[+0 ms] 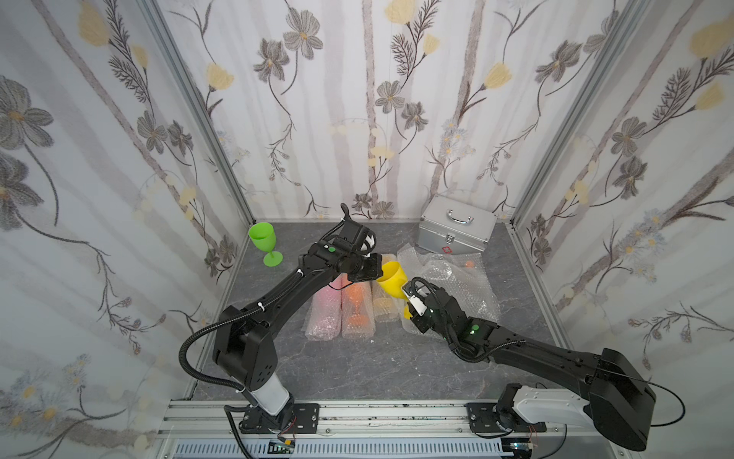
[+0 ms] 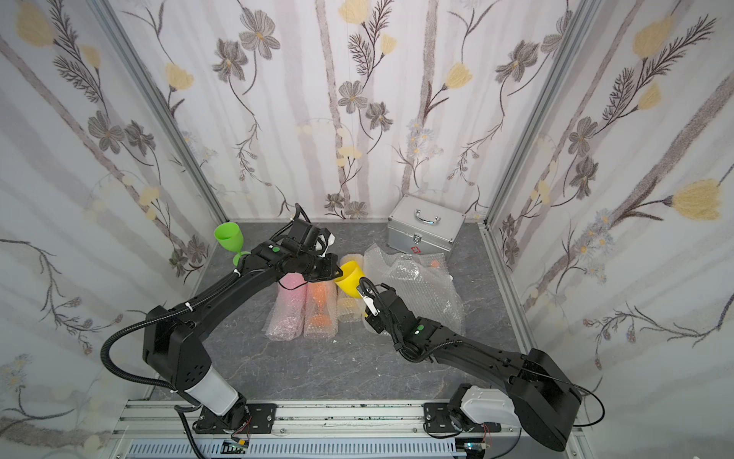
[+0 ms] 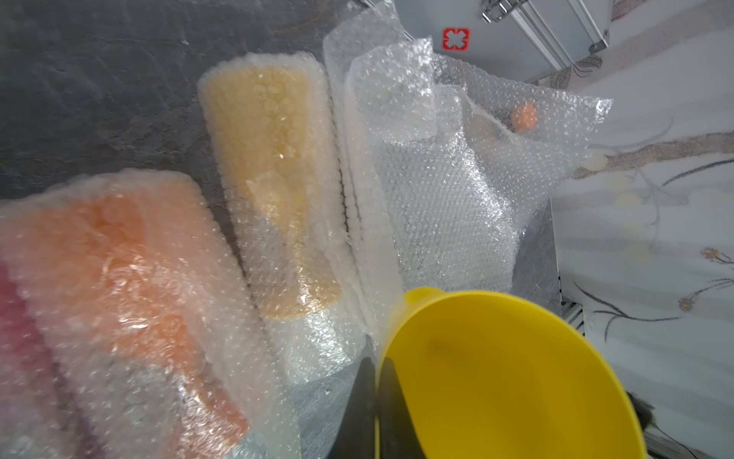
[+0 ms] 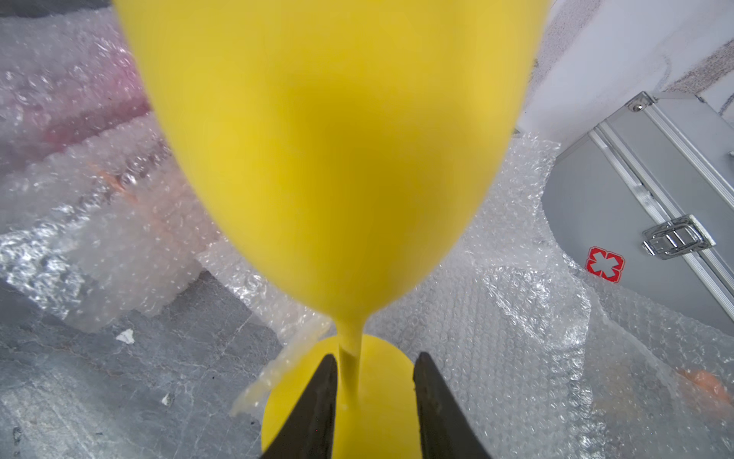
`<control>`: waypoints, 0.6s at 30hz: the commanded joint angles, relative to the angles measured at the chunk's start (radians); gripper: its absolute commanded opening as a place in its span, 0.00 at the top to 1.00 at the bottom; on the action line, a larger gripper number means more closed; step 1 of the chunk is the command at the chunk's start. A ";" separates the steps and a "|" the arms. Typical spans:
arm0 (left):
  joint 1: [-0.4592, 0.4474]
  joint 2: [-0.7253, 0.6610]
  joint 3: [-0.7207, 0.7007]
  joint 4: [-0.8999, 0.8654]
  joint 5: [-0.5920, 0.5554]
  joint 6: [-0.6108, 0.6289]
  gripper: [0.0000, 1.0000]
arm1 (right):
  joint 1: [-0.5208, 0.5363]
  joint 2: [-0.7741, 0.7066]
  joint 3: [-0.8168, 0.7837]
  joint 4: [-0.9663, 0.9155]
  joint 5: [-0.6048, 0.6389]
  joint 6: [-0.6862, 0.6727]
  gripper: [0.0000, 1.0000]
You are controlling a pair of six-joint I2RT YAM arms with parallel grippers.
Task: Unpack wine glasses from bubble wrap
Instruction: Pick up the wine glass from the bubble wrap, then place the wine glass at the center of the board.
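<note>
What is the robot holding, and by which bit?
The yellow glass. The left jaws are shut on the rim of its bowl. The right jaws stand open around its stem and do not grip it.

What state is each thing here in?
Green glass: unwrapped, standing upright.
Yellow glass: unwrapped, held tilted.
Pink glass, orange glass, amber glass: wrapped, lying.
Loose bubble wrap: spread, crinkled.
Metal case: shut.
Left fingers: shut on yellow glass rim.
Right fingers: open around its stem.
</note>
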 commanded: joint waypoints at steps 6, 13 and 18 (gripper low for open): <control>0.091 -0.110 -0.031 -0.006 -0.036 -0.009 1.00 | -0.040 -0.130 0.038 0.033 -0.192 0.060 0.52; 0.235 -0.250 -0.025 -0.071 -0.154 -0.001 1.00 | -0.143 -0.212 0.032 0.039 -0.265 0.120 0.51; 0.363 -0.307 -0.021 -0.160 -0.336 0.018 1.00 | -0.165 -0.209 0.021 0.047 -0.246 0.147 0.52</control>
